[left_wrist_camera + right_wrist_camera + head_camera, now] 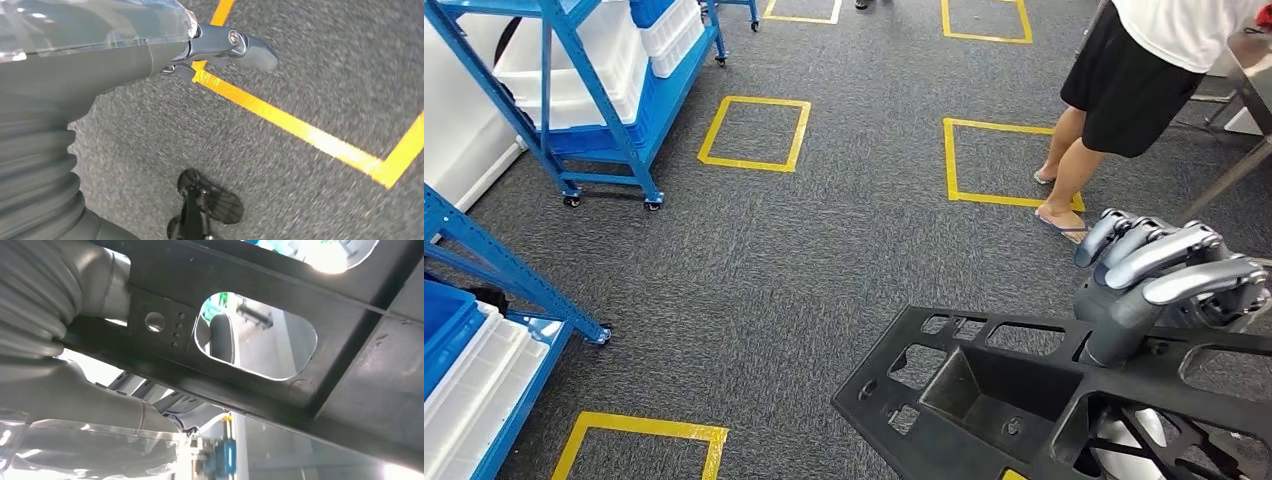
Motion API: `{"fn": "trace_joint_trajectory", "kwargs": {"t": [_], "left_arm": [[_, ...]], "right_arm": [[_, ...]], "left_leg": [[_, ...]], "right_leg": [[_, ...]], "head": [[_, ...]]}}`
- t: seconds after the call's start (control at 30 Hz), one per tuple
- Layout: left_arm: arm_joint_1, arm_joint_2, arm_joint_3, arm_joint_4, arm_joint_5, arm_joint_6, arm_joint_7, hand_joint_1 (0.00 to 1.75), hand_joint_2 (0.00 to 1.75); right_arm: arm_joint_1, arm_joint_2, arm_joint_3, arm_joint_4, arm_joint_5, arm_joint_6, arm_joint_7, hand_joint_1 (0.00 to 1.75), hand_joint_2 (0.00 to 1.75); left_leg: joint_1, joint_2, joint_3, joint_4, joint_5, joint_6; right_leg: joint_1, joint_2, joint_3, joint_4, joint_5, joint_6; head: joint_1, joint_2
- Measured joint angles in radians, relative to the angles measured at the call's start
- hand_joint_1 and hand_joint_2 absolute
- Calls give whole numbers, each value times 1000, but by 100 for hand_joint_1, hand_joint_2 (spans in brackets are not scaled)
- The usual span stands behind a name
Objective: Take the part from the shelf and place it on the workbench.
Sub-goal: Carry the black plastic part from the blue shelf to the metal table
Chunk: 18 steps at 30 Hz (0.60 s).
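Black part (pixel 1024 400) at lower right of head view is gripped by right robot hand (pixel 1169 275), left robot hand (pixel 220 47) open and empty; part to be kept level until the surface is reached.

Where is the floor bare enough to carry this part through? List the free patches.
Bare carpet runs wide between the blue racks and the person. The yellow squares are also bare. It is crowded by the person's feet and along the racks. The right hand grips the black part.
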<state>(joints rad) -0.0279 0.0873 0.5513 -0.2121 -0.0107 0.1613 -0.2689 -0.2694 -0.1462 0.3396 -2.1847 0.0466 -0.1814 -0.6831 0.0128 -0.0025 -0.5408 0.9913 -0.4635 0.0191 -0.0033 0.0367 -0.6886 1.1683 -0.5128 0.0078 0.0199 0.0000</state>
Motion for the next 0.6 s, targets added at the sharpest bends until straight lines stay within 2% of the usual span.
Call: {"fn": "trace_joint_trajectory", "kwargs": {"t": [0.03,0.07,0.1,0.13,0.17,0.2,0.23,0.27,0.3,0.37,0.4,0.43,0.47,0.5,0.53,0.57,0.6], "left_arm": [[1,-4,0,0,0,0,2,0,175],[1,-9,0,0,0,1,4,0,175],[1,-14,0,0,-1,3,7,0,175],[0,-19,0,0,-2,6,12,0,175],[-1,-24,0,0,-5,9,17,0,175],[-2,-29,0,0,-9,12,23,0,175],[-3,-33,0,0,-13,16,28,0,175],[-2,-36,0,0,-16,19,34,0,175],[-2,-38,0,0,-20,22,39,0,175],[-3,-42,0,0,-25,27,43,0,175],[-4,-44,0,0,-26,28,42,0,175],[-6,-46,0,0,-26,28,39,0,175],[-6,-47,0,0,-25,26,35,0,175],[-6,-48,1,0,-24,24,32,0,175],[-5,-48,2,0,-23,22,30,0,175],[-4,-49,3,0,-23,21,30,0,175],[-3,-50,3,0,-24,21,32,0,175]], "right_arm": [[-3,0,0,2,1,-3,2,175,175],[-4,-1,1,5,1,-5,4,175,175],[-6,-1,2,8,2,-8,5,175,175],[-9,-1,3,11,2,-12,6,175,175],[-11,-2,3,14,3,-18,6,175,175],[-14,-2,4,15,4,-25,6,175,175],[-16,-3,5,16,5,-32,6,175,175],[-18,-3,5,16,6,-37,7,175,175],[-20,-4,6,17,6,-41,8,175,175],[-24,-7,7,20,3,-43,11,175,175],[-28,-9,7,22,2,-42,15,175,175],[-35,-11,8,25,1,-40,19,175,175],[-44,-12,8,29,0,-39,23,175,175],[-53,-12,9,35,0,-38,26,175,175],[-59,-13,9,42,-1,-38,29,175,175],[-62,-14,10,49,-1,-38,31,175,175],[-63,-15,10,55,-1,-39,32,175,175]], "left_leg": [[-3,14,-1,0,-1,2],[-5,28,-1,1,-2,3],[-6,41,-1,1,-3,3],[-7,54,0,1,-5,2],[-7,65,2,2,-7,0],[-8,75,5,2,-10,-3],[-10,85,7,3,-13,-7],[-12,93,10,4,-16,-12],[-13,102,12,4,-19,-17],[-13,119,17,3,-24,-27],[-10,111,17,8,-31,-33],[-8,90,10,29,-46,-38],[-6,62,-9,72,-71,-42],[-3,33,-38,135,-103,-45],[-2,17,-76,209,-135,-48],[-2,11,-110,273,-155,-49],[-2,9,-132,305,-155,-50]], "right_leg": [[-2,-15,-33,69,-29,3],[-5,-24,-58,121,-46,5],[-7,-28,-65,137,-43,6],[-9,-33,-49,109,-22,6],[-9,-44,-14,46,11,5],[-6,-66,28,-31,36,2],[-2,-85,62,-96,55,-3],[3,-98,83,-137,63,-8],[8,-102,90,-153,61,-12],[9,-78,90,-156,64,-21],[7,-67,92,-160,66,-26],[4,-57,94,-164,69,-32],[1,-47,97,-167,71,-37],[0,-37,97,-168,72,-40],[1,-25,97,-168,72,-42],[1,-12,97,-167,72,-42],[2,2,98,-167,72,-42]], "head": [[1,0],[0,0],[0,0],[1,0],[1,0],[1,0],[0,0],[0,0],[-1,0],[-1,0],[-1,0],[-1,0],[-2,0],[-3,0],[-4,0],[-5,0],[-5,0]]}}
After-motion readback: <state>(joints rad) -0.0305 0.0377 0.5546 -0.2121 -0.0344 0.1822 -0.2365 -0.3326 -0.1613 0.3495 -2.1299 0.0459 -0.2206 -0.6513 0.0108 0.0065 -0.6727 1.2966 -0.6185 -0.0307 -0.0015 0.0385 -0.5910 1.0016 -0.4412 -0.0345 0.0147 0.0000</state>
